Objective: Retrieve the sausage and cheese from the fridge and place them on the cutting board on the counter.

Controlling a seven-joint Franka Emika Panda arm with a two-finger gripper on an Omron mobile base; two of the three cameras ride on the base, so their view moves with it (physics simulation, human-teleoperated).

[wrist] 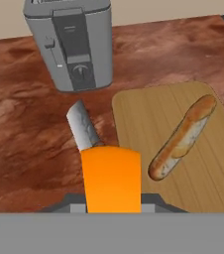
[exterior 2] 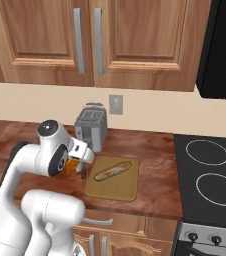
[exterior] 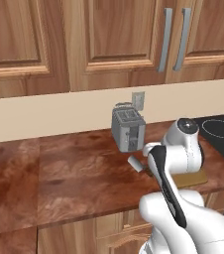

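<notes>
My gripper (wrist: 112,203) is shut on the cheese (wrist: 111,178), an orange-yellow block that also shows at the hand (exterior 2: 73,164) in the right base view. It hangs above the counter (exterior: 74,173), at the left edge of the tan cutting board (wrist: 203,168) (exterior 2: 120,186). In the left base view my arm hides most of the board (exterior: 199,177). The sausage and the fridge are out of view.
A baguette (wrist: 183,136) (exterior 2: 112,170) lies diagonally on the board. A knife with a grey blade (wrist: 82,126) rests on the counter just left of the board. A grey toaster (wrist: 74,44) (exterior 2: 91,127) (exterior: 128,130) stands behind. A black stovetop (exterior 2: 210,175) is to the right.
</notes>
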